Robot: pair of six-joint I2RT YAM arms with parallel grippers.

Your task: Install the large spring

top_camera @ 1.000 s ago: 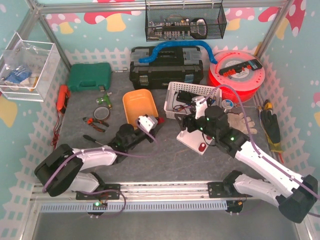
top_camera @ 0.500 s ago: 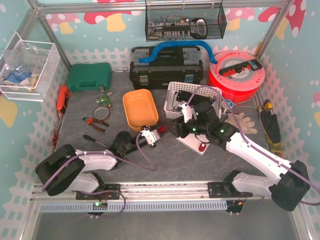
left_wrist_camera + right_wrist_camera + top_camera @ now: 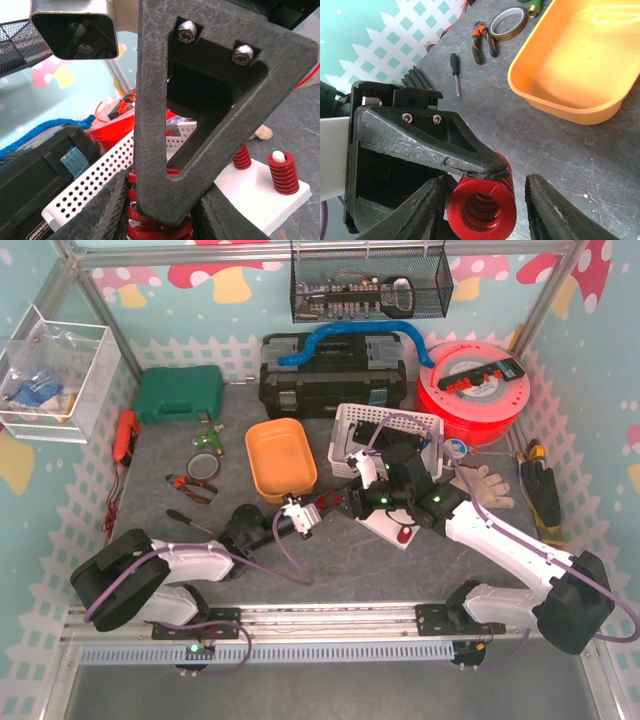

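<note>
The large red spring (image 3: 481, 202) lies sideways in my left gripper (image 3: 312, 512), which is shut on it well above the table. In the left wrist view the spring (image 3: 157, 222) sits between the left gripper's (image 3: 161, 215) two pads. My right gripper (image 3: 485, 210) is open, its jaws on either side of the spring's open end, the right one apart from it. In the top view the right gripper (image 3: 343, 503) meets the left. The white base plate (image 3: 250, 192) (image 3: 392, 528) carries two smaller red springs (image 3: 283, 173) on posts and lies right of both grippers.
An orange tray (image 3: 280, 458) lies just behind the grippers. A white perforated basket (image 3: 385, 435) stands behind the plate. A black toolbox (image 3: 330, 380) and a red cable reel (image 3: 475, 390) stand at the back. A glove (image 3: 482, 485) lies right. Pliers (image 3: 485, 36), tape and screwdriver lie left.
My right gripper has moved left from over the white plate to the spring in my left gripper. My left gripper has come forward with the spring.
</note>
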